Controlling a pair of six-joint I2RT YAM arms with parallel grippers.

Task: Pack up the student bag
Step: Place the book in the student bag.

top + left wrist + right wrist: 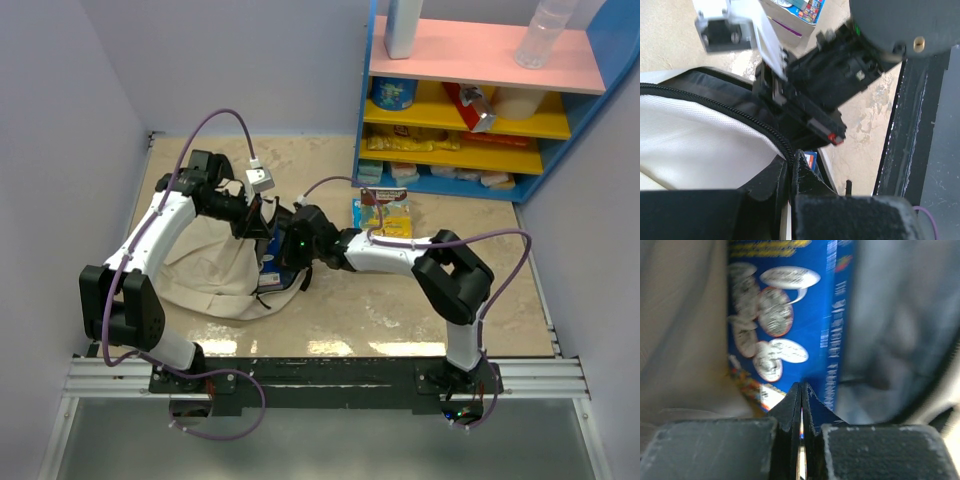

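Note:
The student bag (pixel 213 268), beige with black zipper trim, lies on the table left of centre, its opening facing right. My left gripper (pixel 264 217) is shut on the bag's zipper edge (pixel 767 127) and holds the opening up; its fingertips (pixel 789 166) pinch the black trim. My right gripper (pixel 282 254) reaches into the opening and is shut and empty, its tips at a flat blue book (pixel 790 315). The bag's grey lining (pixel 890 330) is on the book's right and beige fabric (pixel 685 340) on its left. A sliver of the blue book (pixel 811 159) shows in the left wrist view.
Flat yellow and blue books (pixel 385 215) lie on the table right of the bag, behind the right arm. A blue shelf unit (pixel 480 110) with packets and bottles stands at the back right. Walls close in on the left and the right.

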